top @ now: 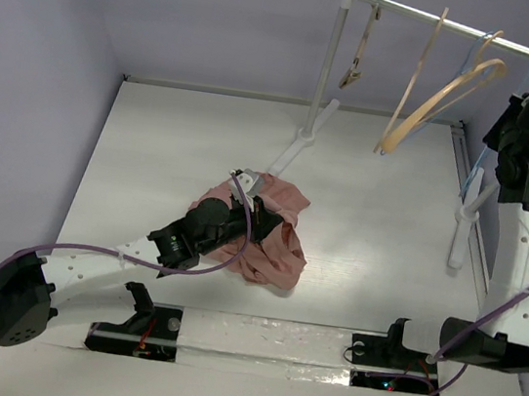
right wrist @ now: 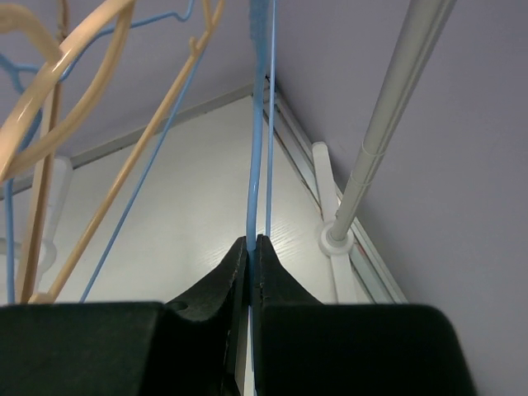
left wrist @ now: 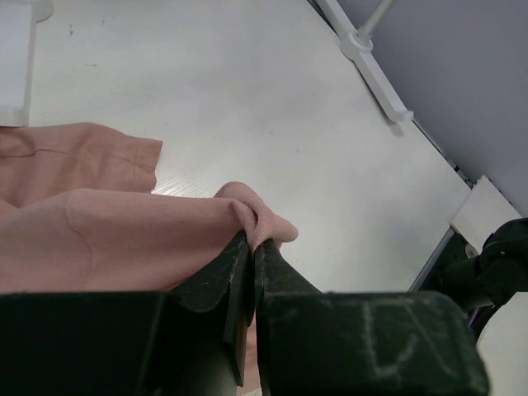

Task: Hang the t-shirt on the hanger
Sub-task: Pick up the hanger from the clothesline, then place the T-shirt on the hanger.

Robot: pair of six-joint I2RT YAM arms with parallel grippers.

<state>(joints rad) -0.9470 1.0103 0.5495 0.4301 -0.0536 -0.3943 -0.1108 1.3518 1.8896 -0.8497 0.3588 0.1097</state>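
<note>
On the white table (top: pixel 173 146), near its middle, the t-shirt (top: pixel 274 234) is lying in a crumpled salmon heap. The left gripper (left wrist: pixel 253 243) is pinching a raised fold of the cloth, with its two fingers pressed together on it. In the left wrist view, the rest of the shirt is spreading out flat to the left of that fold.

Up at the far right, the hanger (right wrist: pixel 257 148), thin light-blue wire, is hanging from the metal rail (top: pixel 446 25) beside the tan wooden hangers (top: pixel 446 96). The right gripper (right wrist: pixel 250 243) is clamping one strand of that wire between closed fingertips, just beside the rack's upright post (right wrist: pixel 388 124).

Pale scratchy marks (left wrist: pixel 388 334) are showing on the left gripper's black housing, too faint to read as writing.
</note>
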